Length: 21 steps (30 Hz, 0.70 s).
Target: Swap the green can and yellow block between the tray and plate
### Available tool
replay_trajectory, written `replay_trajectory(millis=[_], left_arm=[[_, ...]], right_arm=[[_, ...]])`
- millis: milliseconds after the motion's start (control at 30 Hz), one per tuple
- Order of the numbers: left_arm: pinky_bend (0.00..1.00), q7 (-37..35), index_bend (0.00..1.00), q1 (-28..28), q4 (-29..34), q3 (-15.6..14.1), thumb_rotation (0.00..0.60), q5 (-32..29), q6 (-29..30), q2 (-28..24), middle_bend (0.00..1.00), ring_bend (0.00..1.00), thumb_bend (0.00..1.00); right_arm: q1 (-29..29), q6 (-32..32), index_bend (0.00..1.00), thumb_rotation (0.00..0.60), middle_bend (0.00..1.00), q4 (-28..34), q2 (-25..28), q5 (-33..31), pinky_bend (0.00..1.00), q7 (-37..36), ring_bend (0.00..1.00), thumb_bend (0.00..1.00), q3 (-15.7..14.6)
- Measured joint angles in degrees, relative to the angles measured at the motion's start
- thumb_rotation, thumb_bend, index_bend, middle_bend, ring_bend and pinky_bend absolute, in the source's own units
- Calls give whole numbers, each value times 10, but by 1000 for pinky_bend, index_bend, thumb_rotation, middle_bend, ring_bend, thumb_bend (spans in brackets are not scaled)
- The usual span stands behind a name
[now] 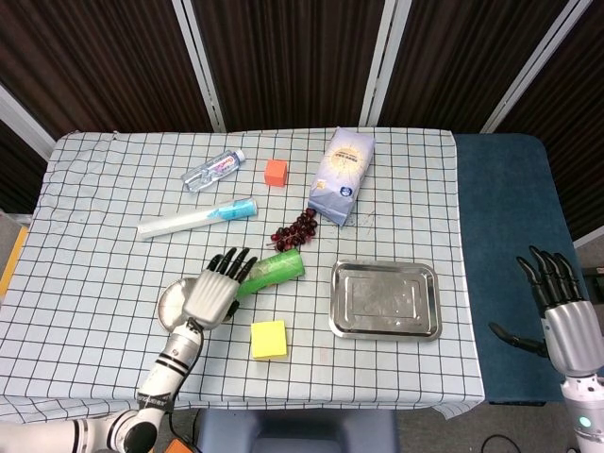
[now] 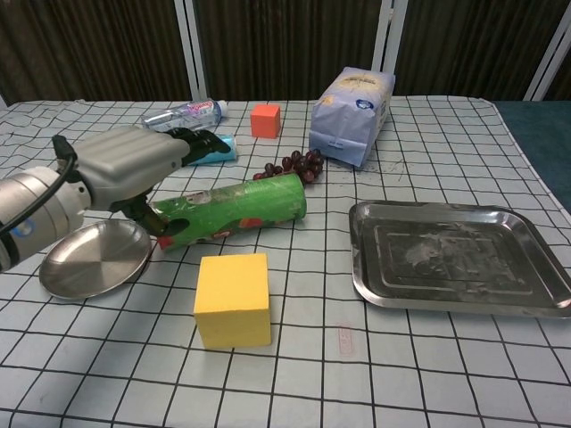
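Observation:
The green can lies on its side on the checked cloth, between the round metal plate and the steel tray. Plate and tray both hold nothing. In front of the can stands the yellow block. My left hand hovers over the can's left end with fingers stretched out and thumb hanging by the can's cap; it holds nothing. My right hand is off the table's right side, fingers spread, seen only in the head view.
Behind the can lie dark grapes, a blue-and-white tube, a water bottle, an orange cube and a pale blue bag. A dark blue surface borders the table's right.

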State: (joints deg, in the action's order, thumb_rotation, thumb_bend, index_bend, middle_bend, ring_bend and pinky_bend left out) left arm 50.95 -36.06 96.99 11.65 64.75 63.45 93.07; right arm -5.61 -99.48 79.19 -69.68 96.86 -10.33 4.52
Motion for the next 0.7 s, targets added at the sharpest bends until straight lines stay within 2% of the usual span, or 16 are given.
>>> replay_trajectory(millis=[133, 400, 700], left_arm=[[166, 4, 0, -24, -8, 3, 600, -31, -20, 18, 0, 0, 358], [157, 13, 0, -58, -39, 3, 600, -53, -31, 46, 1, 0, 359], [168, -28, 0, -82, -126, 2, 600, -52, -44, 85, 64, 45, 358]], right_arm=[[0, 3, 10, 600, 0, 1, 1, -3, 0, 0, 0, 0, 1], [-1, 8, 10, 600, 0, 5, 4, -3, 0, 0, 0, 0, 0], [0, 4, 10, 600, 0, 5, 9, -1, 0, -13, 0, 0, 0]])
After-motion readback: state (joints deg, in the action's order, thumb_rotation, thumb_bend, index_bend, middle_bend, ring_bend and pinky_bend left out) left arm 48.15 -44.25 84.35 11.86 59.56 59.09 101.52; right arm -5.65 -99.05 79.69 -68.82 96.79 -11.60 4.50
